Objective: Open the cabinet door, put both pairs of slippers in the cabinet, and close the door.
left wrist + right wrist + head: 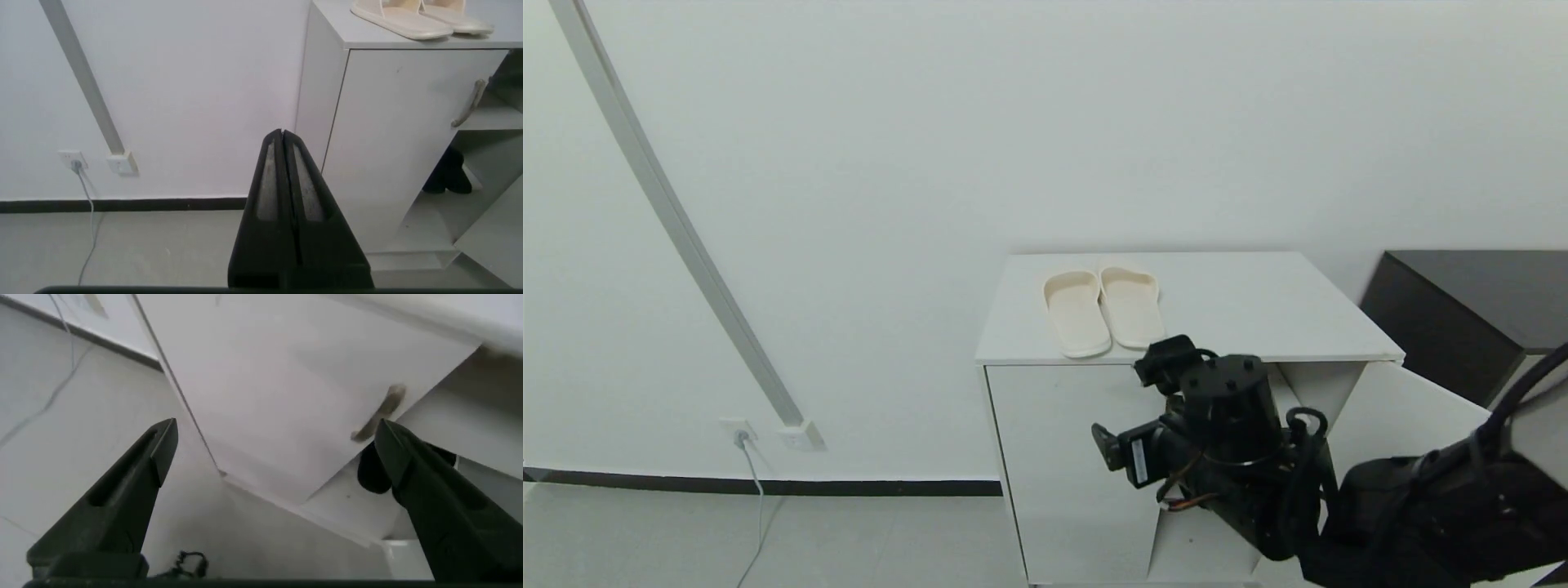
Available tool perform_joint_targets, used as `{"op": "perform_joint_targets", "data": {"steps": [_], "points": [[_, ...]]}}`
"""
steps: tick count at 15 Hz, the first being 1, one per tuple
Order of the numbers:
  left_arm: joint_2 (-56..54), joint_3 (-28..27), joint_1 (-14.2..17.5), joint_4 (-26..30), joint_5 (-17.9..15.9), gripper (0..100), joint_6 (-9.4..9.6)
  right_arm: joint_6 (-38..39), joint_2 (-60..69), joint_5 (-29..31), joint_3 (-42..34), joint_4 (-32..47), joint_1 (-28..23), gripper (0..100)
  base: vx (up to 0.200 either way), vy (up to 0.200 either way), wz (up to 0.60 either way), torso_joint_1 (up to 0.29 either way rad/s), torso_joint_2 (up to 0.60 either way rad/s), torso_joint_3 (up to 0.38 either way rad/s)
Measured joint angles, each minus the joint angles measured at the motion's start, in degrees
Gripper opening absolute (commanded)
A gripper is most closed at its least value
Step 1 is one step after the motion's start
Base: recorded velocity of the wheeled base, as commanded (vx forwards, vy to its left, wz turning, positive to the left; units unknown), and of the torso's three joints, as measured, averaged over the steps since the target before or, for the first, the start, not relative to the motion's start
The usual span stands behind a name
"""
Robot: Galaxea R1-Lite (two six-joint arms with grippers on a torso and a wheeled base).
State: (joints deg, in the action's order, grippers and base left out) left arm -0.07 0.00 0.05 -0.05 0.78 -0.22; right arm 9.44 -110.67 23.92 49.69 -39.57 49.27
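Your right arm [1225, 425] is hanging just in front of the cabinet [1258, 327]. Its jaws are standing wide open, holding nothing, near the handle [377, 418] of the shut door [1070, 457]. Your left jaws are pressing tight together, holding nothing. The other door [1409, 416] is standing open. The pale slippers [1103, 309] are lying side by side on top of the cabinet. A dark thing [452, 173] is sitting inside on a shelf.
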Motion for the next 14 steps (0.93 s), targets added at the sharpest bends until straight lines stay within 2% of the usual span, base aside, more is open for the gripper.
{"op": "perform_joint_targets", "data": {"steps": [2, 4, 8, 14], "points": [[0.0, 0.0, 0.0, 0.0, 0.0, 0, 0.00, 4.6, 2.5, 2.0, 8.9, 10.3, 0.6, 100, 0.000, 0.000, 0.00, 0.000, 0.00, 0.000], [0.0, 0.0, 0.0, 0.0, 0.2, 0, 0.06, 7.4, 3.3, 5.0, 14.4, 15.4, 1.1, 100, 0.000, 0.000, 0.00, 0.000, 0.00, 0.000], [0.0, 0.0, 0.0, 0.0, 0.3, 0, 0.09, 7.6, 2.1, 6.1, 16.4, 14.6, 1.9, 100, 0.000, 0.000, 0.00, 0.000, 0.00, 0.000], [0.0, 0.0, 0.0, 0.0, 0.3, 0, -0.21, 7.6, 1.2, 7.2, 16.3, 14.4, 2.9, 100, 0.200, 0.000, 0.00, 0.001, 0.00, 0.002]]}}
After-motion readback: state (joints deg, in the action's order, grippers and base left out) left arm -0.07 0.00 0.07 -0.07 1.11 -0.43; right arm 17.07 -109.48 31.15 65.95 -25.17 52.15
